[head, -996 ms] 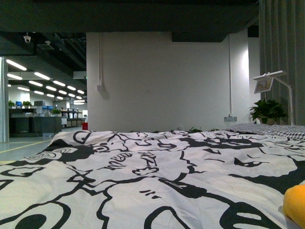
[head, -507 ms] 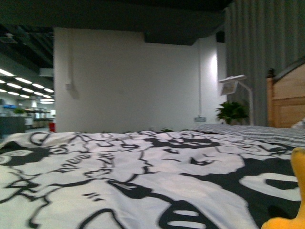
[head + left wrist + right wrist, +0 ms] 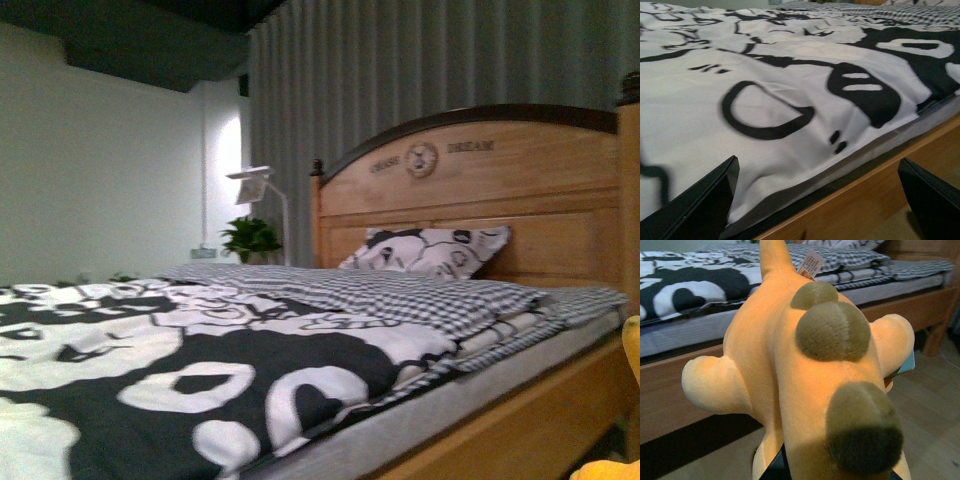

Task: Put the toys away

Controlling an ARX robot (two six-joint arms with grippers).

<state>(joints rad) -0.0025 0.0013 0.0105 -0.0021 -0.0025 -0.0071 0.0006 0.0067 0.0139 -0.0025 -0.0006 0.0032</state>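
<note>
The orange-yellow plush animal [image 3: 790,370] fills the right wrist view, with olive-brown round patches and a white tag, held off the floor beside the bed. My right gripper [image 3: 835,472] is shut on the plush animal at its lower end, and its fingers are mostly hidden under the plush. In the front view only slivers of the plush animal [image 3: 630,350] show at the right edge. My left gripper [image 3: 820,200] is open and empty, its two dark fingers [image 3: 700,205] spread over the bed's edge.
A wooden bed [image 3: 480,170] with a black-and-white patterned cover [image 3: 200,360], a checked blanket [image 3: 400,295] and a pillow [image 3: 430,250] at the headboard. The wooden side rail [image 3: 875,200] is below the left gripper. A plant and lamp [image 3: 250,235] stand by the grey curtain. Wood floor [image 3: 935,405] lies beside the bed.
The front view has swung to the right, from the white wall and office to the headboard, pillow and curtain. The plush stays at the right edge.
</note>
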